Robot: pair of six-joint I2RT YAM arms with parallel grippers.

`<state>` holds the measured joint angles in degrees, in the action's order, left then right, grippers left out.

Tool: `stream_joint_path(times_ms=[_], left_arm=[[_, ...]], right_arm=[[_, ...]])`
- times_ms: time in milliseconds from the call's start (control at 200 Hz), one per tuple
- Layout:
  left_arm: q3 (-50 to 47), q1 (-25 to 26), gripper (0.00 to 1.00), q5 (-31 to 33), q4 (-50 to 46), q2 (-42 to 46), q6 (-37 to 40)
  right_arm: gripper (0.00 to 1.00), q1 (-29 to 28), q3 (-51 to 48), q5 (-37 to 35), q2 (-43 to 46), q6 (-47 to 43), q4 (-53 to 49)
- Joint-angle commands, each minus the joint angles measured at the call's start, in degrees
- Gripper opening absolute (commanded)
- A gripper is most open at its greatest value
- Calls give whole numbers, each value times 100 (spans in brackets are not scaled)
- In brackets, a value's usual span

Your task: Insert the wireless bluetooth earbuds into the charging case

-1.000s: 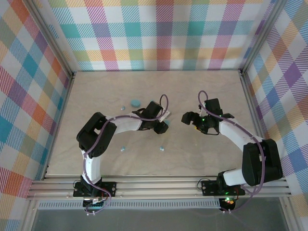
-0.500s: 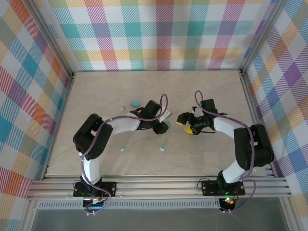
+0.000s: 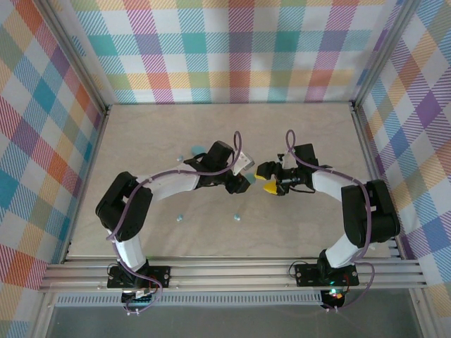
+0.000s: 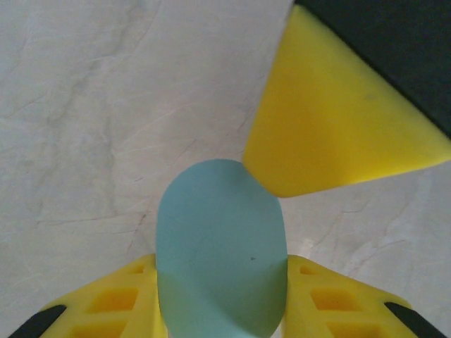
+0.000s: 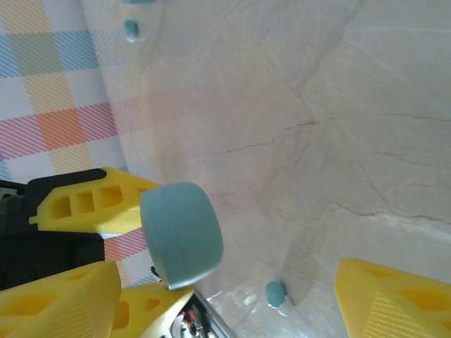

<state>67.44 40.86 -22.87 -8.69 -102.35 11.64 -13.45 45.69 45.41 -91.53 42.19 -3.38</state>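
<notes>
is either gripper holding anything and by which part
The left gripper pinches the pale blue case by its sides near one end; the right gripper holds nothing.

Plaid walls (image 3: 232,49) surround a pale marbled tabletop (image 3: 141,141), metal rails (image 3: 232,271) along its near edge.

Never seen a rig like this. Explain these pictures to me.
Two robot arms stand at a table's edge, each ending in a two-finger gripper. One picture looks down from above; the other two come from cameras on the wrists. The left gripper is shut on a pale blue charging case. The right gripper is open, one yellow finger right beside that case. Tiny earbuds lie loose on the table, and a second case sits farther back.
</notes>
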Motion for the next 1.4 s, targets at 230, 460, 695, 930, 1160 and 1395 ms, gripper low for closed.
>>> stream_joint_path(times_ms=[230,460,695,930,1160,1395], left_arm=[[265,53,26,-576,-126,208,-90],[375,61,26,-676,-133,189,-139],[324,57,31,-528,39,224,-238],[-98,62,56,135,681,626,-309],[-1074,-72,74,527,1766,1752,-454],[-2027,-430,75,-472,3641,2349,-1318]], right_arm=[[61,26,-36,1017,-348,647,1224],[42,22,1,1136,-235,653,1221],[18,21,-5,1320,-110,919,1428],[2,44,-12,1096,214,1378,1533],[0,304,-153,644,710,2690,2373],[0,342,107,723,850,3828,3331]])
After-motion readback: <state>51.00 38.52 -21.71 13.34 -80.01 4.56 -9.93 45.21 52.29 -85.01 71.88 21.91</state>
